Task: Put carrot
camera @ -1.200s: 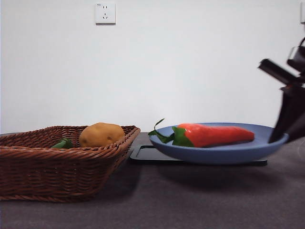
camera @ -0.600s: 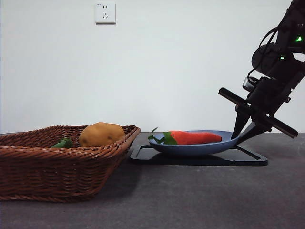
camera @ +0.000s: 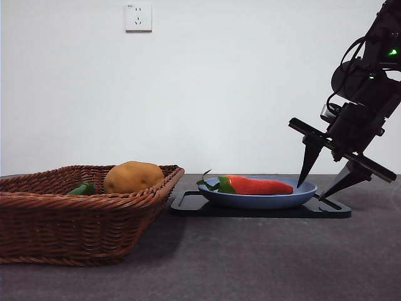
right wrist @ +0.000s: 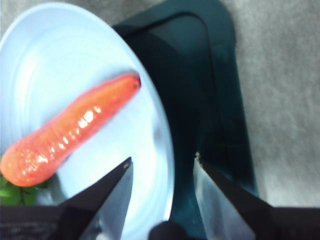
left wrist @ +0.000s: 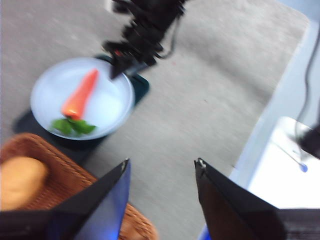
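Observation:
The carrot (camera: 257,185), orange-red with green leaves, lies on a blue plate (camera: 263,200) that rests on a black tray (camera: 326,211). My right gripper (camera: 312,191) is open at the plate's right edge, one jaw over the plate and one outside, holding nothing. In the right wrist view the carrot (right wrist: 75,127) lies on the plate (right wrist: 60,60), with the open gripper (right wrist: 162,159) straddling the rim. My left gripper (left wrist: 162,162) is open and empty, high above the table; its view shows the carrot (left wrist: 80,94) on the plate (left wrist: 107,107).
A brown wicker basket (camera: 75,219) stands at the left, holding a potato (camera: 133,177) and a green vegetable (camera: 83,188). The grey table runs in front. A white wall socket (camera: 138,17) is on the back wall.
The plate with the carrot went from close to the camera, held at its rim by my right gripper, back onto the black tray. The right gripper's jaws have opened off the rim.

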